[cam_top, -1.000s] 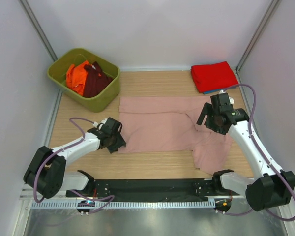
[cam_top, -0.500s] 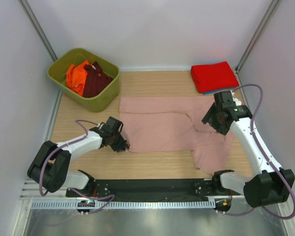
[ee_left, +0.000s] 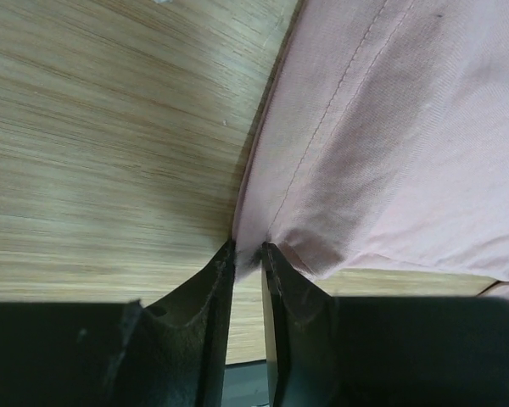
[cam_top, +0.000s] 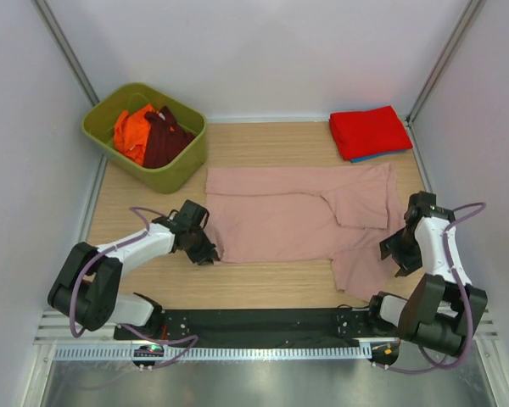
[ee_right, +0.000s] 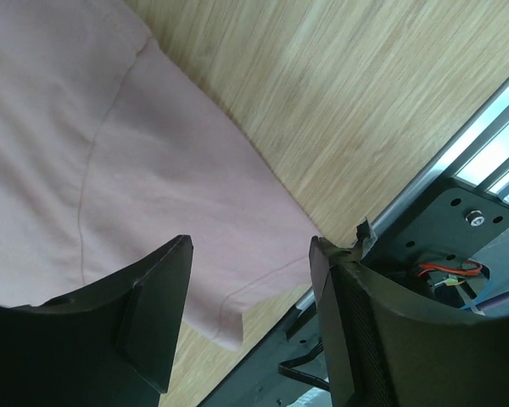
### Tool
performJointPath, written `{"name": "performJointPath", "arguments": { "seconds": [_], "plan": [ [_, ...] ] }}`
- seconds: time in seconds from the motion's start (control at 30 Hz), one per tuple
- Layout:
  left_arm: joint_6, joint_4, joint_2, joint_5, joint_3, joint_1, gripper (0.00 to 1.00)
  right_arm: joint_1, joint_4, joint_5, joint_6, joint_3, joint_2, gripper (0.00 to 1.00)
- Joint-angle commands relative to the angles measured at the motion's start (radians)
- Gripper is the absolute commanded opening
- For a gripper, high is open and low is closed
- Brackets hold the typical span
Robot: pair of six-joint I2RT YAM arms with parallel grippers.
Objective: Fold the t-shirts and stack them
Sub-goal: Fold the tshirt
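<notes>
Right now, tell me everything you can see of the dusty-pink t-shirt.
The dusty-pink t-shirt is soft cloth with stitched hems, lying flat and partly folded on the wooden table, with one flap reaching toward the near right. The left gripper pinches its near-left corner. The right gripper stands open over its right end.

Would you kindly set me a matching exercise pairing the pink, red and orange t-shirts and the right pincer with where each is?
1 pink t-shirt
2 red t-shirt
3 orange t-shirt
4 right pincer

A in the green bin
B folded, far right corner
C open, near right edge
D spread flat mid-table

Pairs: 1-D, 2-B, 3-A, 4-C
</notes>
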Motion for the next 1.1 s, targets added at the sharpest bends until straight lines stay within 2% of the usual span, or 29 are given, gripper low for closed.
{"name": "performJointPath", "arguments": {
  "seconds": [0.0, 0.1, 0.3, 0.53, 0.6, 0.73, 0.83, 1.0, 1.03, 1.07],
  "plan": [
    [0.061, -0.18, 0.036, -0.076, -0.08, 0.007, 0.22, -0.025, 0.068, 0.003, -0.012, 0.001, 0.051, 0.65],
    [0.05, -0.193, 0.013, -0.077, -0.087, 0.007, 0.19, -0.036, 0.061, 0.055, 0.011, -0.003, 0.105, 0.61],
    [0.038, -0.176, -0.029, -0.077, -0.088, 0.007, 0.14, -0.039, 0.142, -0.009, 0.015, -0.042, 0.191, 0.6],
    [0.043, -0.216, -0.029, -0.096, -0.062, 0.007, 0.1, -0.037, 0.205, 0.006, 0.021, -0.083, 0.188, 0.6],
    [0.043, -0.245, -0.044, -0.104, -0.054, 0.007, 0.12, -0.039, 0.22, 0.003, 0.02, -0.092, 0.194, 0.6],
    [0.044, -0.297, -0.067, -0.159, -0.021, 0.007, 0.27, -0.037, 0.237, 0.001, 0.018, -0.1, 0.209, 0.59],
    [0.047, -0.309, -0.078, -0.162, -0.008, 0.007, 0.32, -0.039, 0.24, 0.003, 0.018, -0.098, 0.217, 0.59],
    [0.038, -0.272, -0.068, -0.067, -0.011, 0.007, 0.35, -0.039, 0.249, 0.001, 0.021, -0.1, 0.229, 0.53],
    [0.036, -0.256, -0.059, -0.058, -0.014, 0.007, 0.39, -0.039, 0.252, 0.001, 0.021, -0.1, 0.226, 0.48],
    [0.036, -0.246, -0.056, -0.033, -0.019, 0.007, 0.41, -0.039, 0.259, 0.004, 0.023, -0.103, 0.223, 0.48]
  ]
}}
